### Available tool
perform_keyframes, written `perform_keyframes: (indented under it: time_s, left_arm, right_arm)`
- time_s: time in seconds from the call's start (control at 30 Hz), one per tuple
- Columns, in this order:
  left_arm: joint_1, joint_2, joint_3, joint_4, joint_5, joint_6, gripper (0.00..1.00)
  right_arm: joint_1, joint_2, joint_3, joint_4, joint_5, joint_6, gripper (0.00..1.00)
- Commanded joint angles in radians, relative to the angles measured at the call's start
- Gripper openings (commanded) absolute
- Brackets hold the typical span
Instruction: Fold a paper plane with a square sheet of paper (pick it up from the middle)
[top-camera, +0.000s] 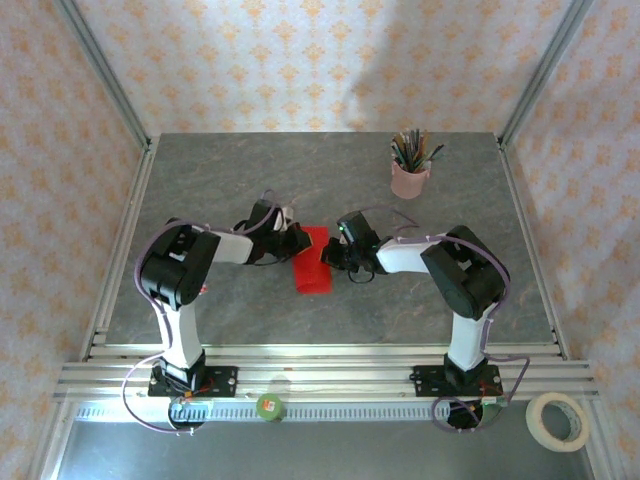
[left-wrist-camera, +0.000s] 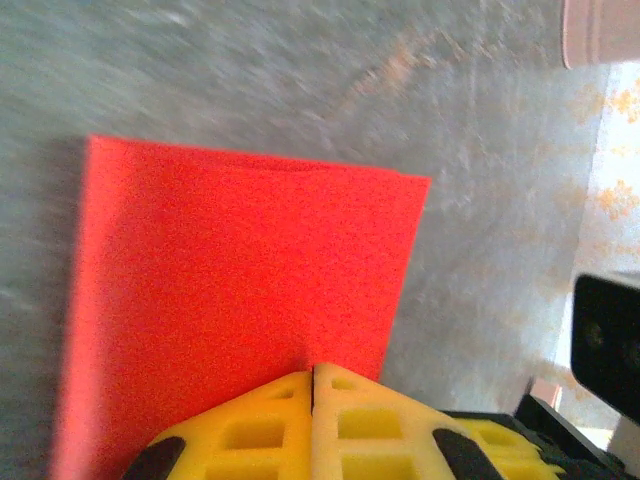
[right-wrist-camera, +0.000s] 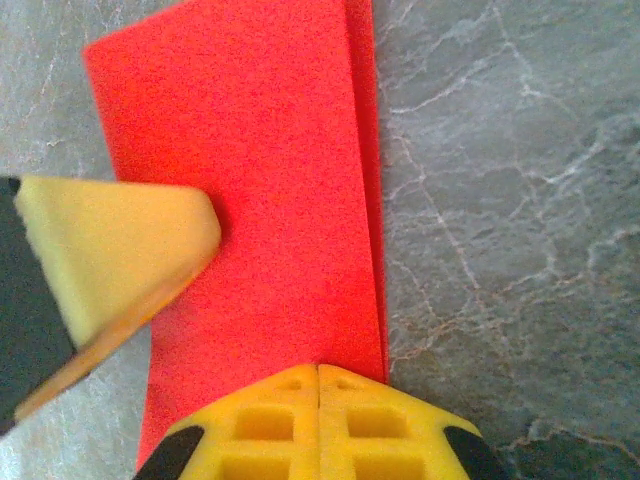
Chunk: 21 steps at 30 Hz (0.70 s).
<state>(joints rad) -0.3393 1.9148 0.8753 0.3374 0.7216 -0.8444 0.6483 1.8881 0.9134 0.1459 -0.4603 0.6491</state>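
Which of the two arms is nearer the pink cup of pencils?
The right arm: the pink cup stands on its side of the red paper, farther from the left arm.

The sheet of paper (top-camera: 312, 259) is thin, matt red paper, smooth and unmarked. The table (top-camera: 250, 170) has a grey, marbled, stone-look top with a dull finish. Rails (top-camera: 330, 365) of bare brushed metal run along its near edge. The left gripper (left-wrist-camera: 313, 372) and right gripper (right-wrist-camera: 318, 370) have matt yellow plastic fingers with moulded pockets. The cup (top-camera: 410, 178) near the far right corner is smooth and pink; I cannot tell its material.
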Motion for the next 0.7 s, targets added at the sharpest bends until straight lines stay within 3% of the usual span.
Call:
perform_keyframes:
  time_s: [0.0,0.33,0.5,0.67]
  left_arm:
    - [0.067,0.018,-0.037,0.037,-0.012,0.020,0.00]
    - [0.200,-0.059,-0.077,0.037,0.017,0.087,0.00]
    - [0.140,-0.149,-0.109,0.157,0.075,0.012,0.00]
    - [0.041,-0.120,-0.071,0.166,0.045,-0.012,0.00]
  right_arm:
    - [-0.018,0.128,-0.084,-0.339,0.224,-0.031,0.00]
    - [-0.017,0.142,-0.090,-0.344,0.247,-0.030,0.00]
    - [-0.016,0.142,-0.090,-0.341,0.242,-0.029,0.00]
    - [-0.016,0.149,-0.093,-0.335,0.238,-0.025,0.00]
